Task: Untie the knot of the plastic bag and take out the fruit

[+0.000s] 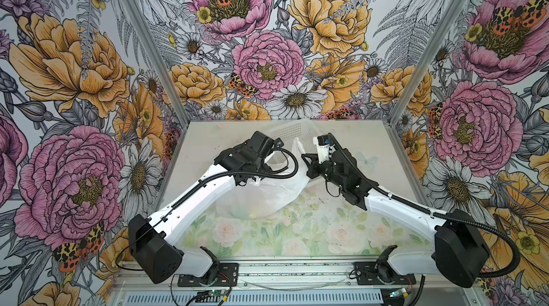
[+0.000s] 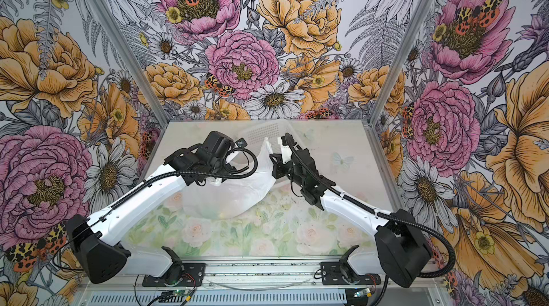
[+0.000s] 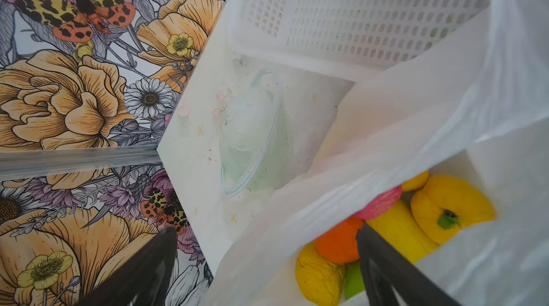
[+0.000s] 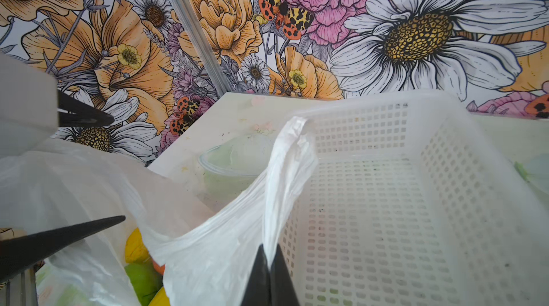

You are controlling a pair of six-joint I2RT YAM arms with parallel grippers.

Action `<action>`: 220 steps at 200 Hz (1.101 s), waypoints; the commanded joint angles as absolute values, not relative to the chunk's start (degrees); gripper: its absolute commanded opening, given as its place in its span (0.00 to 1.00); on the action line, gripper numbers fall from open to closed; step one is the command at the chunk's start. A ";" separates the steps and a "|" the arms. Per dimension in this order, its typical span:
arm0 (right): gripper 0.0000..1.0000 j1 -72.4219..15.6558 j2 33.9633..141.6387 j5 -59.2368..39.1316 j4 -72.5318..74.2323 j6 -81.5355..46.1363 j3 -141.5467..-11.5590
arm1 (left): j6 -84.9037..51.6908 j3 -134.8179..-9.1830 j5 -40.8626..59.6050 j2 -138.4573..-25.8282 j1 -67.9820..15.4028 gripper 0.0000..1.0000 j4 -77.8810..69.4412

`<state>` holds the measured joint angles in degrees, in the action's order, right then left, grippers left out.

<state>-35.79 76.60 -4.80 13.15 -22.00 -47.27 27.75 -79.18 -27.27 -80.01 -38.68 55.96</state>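
Plastic bag point(image 4: 222, 245) in tight right hand point(image 4: 269, 250)

fruit point(image 3: 451, 209) partly behind plastic bag point(image 3: 386, 141)

So the thin translucent white plastic bag point(image 2: 237, 191) is slumped mid-table on the pale flower-print tabletop point(image 2: 267, 239), one side lifted up at the right gripper point(image 2: 271, 157). A white lattice plastic basket point(image 2: 261, 133) sits right behind it.
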 commanded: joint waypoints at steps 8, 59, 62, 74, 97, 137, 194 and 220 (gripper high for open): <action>0.00 -35.27 74.58 -4.95 15.38 -23.08 -46.68 | 25.86 -80.59 -30.71 -80.69 -39.16 0.96 58.00; 0.00 -35.32 72.74 -5.82 15.98 -22.72 -45.46 | 26.66 -83.65 -33.14 -87.37 -35.85 0.93 58.12; 0.00 -35.30 72.59 -5.75 15.95 -22.68 -45.42 | 26.62 -83.78 -32.87 -87.61 -35.64 0.92 58.14; 0.00 -35.25 72.16 -5.73 16.00 -22.61 -45.20 | 26.66 -84.36 -32.63 -88.57 -35.06 0.86 58.10; 0.00 -35.24 72.07 -5.89 16.31 -22.55 -45.09 | 26.59 -86.49 -31.94 -90.14 -34.21 0.59 59.20; 0.00 -35.24 72.25 -6.55 16.42 -22.41 -45.34 | 25.96 -89.59 -34.17 -90.90 -32.86 0.00 59.41; 0.55 -35.16 71.04 -6.35 15.99 -21.40 -44.38 | 24.39 -99.28 -36.69 -90.86 -28.17 0.00 59.41; 0.69 -35.01 70.73 -5.74 15.96 -21.31 -43.95 | 24.13 -103.19 -34.26 -90.46 -26.92 0.00 59.41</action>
